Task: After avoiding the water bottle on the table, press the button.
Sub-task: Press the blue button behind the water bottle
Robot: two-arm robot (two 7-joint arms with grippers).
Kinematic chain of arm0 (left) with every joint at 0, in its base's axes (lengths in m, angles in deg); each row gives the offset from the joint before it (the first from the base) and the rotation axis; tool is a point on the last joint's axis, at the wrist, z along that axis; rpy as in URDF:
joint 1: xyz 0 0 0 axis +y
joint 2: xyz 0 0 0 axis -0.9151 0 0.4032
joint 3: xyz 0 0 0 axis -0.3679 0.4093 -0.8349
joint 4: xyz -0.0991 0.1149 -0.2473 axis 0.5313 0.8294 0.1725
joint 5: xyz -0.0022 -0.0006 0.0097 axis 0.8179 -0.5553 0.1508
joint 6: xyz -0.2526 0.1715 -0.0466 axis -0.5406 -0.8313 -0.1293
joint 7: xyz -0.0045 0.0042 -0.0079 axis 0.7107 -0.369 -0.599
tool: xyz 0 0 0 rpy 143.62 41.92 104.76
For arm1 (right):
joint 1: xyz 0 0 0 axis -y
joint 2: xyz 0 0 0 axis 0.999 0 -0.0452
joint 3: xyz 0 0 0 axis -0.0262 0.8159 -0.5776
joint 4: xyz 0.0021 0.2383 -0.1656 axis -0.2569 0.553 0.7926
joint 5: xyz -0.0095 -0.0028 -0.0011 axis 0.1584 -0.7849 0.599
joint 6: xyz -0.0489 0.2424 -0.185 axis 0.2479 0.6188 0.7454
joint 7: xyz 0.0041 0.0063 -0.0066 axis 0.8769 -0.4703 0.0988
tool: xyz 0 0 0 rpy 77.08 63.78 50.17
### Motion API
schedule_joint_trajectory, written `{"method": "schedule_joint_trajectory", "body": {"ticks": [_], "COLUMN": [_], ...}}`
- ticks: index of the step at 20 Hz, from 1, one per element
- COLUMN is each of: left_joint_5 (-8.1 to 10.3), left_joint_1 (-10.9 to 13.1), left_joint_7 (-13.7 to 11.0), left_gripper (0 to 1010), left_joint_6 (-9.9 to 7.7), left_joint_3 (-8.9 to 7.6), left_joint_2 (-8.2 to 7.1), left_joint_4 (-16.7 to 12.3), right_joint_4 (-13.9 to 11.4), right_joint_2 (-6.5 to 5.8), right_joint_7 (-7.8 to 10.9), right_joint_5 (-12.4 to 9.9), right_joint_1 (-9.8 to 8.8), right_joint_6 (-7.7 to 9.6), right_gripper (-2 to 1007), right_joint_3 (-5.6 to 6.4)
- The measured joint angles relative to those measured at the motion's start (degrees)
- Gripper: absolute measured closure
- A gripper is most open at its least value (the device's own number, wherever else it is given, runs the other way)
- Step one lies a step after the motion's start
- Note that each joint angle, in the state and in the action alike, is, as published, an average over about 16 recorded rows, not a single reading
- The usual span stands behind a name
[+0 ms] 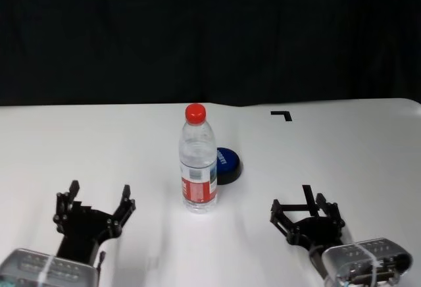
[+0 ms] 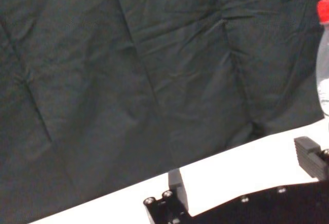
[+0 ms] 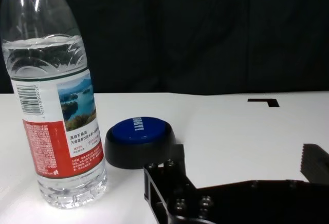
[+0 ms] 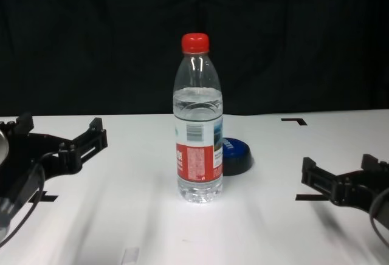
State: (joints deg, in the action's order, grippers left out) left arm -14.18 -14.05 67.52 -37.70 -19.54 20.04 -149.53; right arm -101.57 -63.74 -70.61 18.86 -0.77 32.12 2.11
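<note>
Bottle (image 1: 198,162) stands upright directly before button (image 1: 227,164), partly hiding it.

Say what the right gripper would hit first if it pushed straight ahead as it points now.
Probably nothing: the right gripper, open, points past the button and water bottle, both off to its left; only bare table lies ahead.

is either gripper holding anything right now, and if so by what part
Nothing is held. The left gripper and right gripper both sit open and empty near the table's front edge, apart from the water bottle and the button.
</note>
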Motion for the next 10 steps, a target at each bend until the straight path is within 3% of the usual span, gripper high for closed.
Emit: {"method": "schedule_joint_trajectory", "body": {"ticks": [10], "left_joint_5": [-0.61], "left_joint_1": [0.8], "left_joint_7": [0.5], "left_gripper": [1], "left_joint_6": [0.08], "left_joint_3": [0.29], "left_joint_2": [0.69], "left_joint_4": [-0.2], "right_joint_4": [0.0], "right_joint_2": [0.0], "right_joint_7": [0.0], "right_joint_5": [0.0], "right_joint_1": [0.0], "right_joint_6": [0.0], "right_gripper": [2], "right_joint_3": [0.0]}}
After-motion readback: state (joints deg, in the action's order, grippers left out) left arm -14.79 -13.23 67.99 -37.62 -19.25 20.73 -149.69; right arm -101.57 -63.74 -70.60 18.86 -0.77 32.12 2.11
